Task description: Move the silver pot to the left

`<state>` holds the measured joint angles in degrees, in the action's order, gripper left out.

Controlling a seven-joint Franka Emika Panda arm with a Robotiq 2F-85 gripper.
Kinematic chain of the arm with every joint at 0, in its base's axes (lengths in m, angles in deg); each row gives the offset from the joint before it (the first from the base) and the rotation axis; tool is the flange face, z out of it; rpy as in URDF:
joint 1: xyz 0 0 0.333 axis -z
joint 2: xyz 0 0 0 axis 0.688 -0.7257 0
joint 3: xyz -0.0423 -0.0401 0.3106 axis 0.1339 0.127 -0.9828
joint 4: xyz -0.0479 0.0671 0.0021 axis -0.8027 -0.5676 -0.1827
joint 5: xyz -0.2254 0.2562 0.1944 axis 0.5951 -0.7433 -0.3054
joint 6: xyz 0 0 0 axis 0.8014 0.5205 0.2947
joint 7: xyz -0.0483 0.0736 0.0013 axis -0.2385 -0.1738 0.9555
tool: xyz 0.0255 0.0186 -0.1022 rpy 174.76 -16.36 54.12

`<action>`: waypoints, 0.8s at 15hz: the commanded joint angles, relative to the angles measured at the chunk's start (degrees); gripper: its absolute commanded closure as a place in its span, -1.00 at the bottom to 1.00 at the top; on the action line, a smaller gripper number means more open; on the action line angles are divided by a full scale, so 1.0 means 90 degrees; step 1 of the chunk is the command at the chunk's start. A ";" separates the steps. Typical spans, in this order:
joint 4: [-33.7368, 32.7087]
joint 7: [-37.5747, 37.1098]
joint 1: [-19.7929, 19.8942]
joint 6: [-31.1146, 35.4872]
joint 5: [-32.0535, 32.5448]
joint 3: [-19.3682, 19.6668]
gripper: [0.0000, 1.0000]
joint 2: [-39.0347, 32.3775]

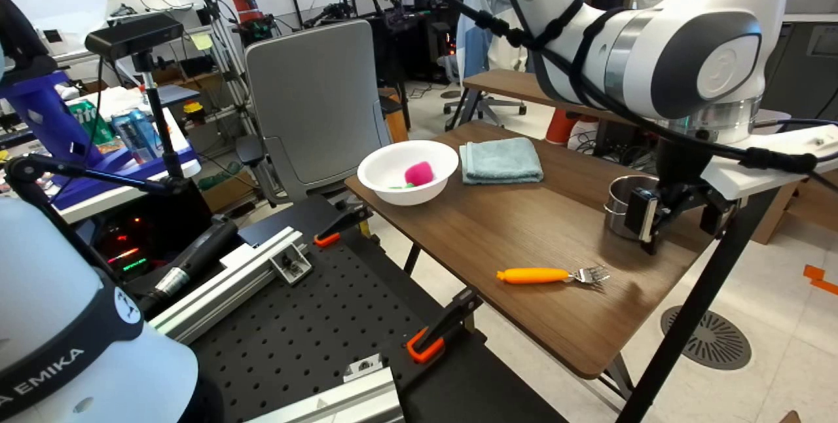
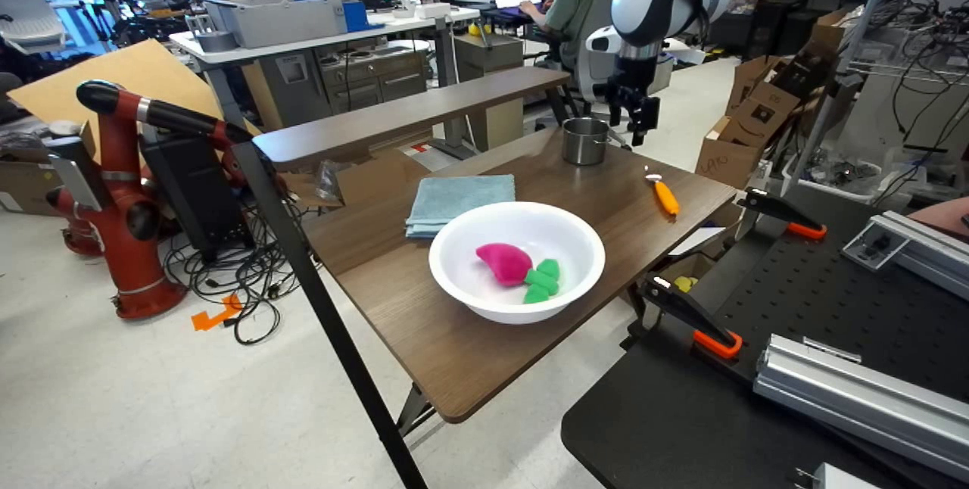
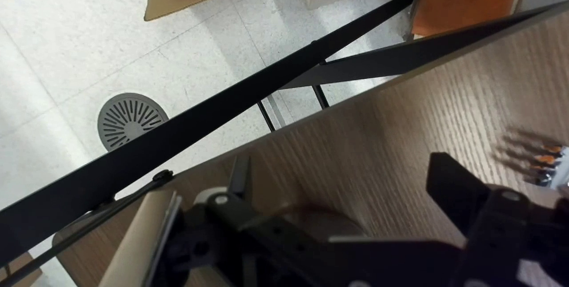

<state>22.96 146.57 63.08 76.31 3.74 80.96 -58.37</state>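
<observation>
The silver pot (image 1: 617, 213) stands upright on the brown table near its far end in an exterior view. It also shows whole in an exterior view (image 2: 584, 144), with straight shiny sides and a small handle. In the wrist view only a curved, blurred edge of it (image 3: 318, 222) seems to show behind the gripper; the rest is hidden. My gripper (image 1: 682, 232) is low beside the pot and overlaps its side in an exterior view. In an exterior view the gripper (image 2: 627, 127) shows apart from it. In the wrist view the fingers (image 3: 340, 160) are spread wide, with only table between the tips.
A white bowl (image 2: 459, 288) holds a pink and green toy. A folded blue-grey towel (image 1: 501, 162) lies beside it. An orange-handled fork (image 1: 535, 275) lies near the table's front edge. A black slanted table support (image 1: 707, 298) runs close to the gripper's end.
</observation>
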 commanded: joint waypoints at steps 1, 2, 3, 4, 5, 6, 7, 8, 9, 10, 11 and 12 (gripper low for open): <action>-0.0334 0.0487 0.0201 0.0197 -0.0126 -0.0165 -1.00 -0.0313; -0.0386 0.0512 0.0200 0.0214 -0.0136 -0.0162 -1.00 -0.0362; -0.0483 0.0546 0.0194 0.0190 -0.0142 -0.0167 -1.00 -0.0433; -0.0570 0.0512 0.0159 0.0156 -0.0141 -0.0148 -1.00 -0.0483; -0.0658 0.0511 0.0153 0.0139 -0.0153 -0.0171 -1.00 -0.0535; -0.0749 0.0521 0.0154 0.0105 -0.0167 -0.0208 -1.00 -0.0579; -0.0817 0.0527 0.0149 0.0099 -0.0172 -0.0239 -1.00 -0.0608; -0.0876 0.0522 0.0135 0.0102 -0.0178 -0.0273 -1.00 -0.0630; -0.0886 0.0519 0.0121 0.0122 -0.0175 -0.0301 -1.00 -0.0623; -0.0923 0.0537 0.0103 0.0134 -0.0170 -0.0342 -1.00 -0.0635; -0.0943 0.0542 0.0086 0.0137 -0.0170 -0.0380 -1.00 -0.0646; -0.0975 0.0596 0.0076 0.0120 -0.0166 -0.0443 -1.00 -0.0655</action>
<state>16.18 148.72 63.40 76.42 3.60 78.40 -62.71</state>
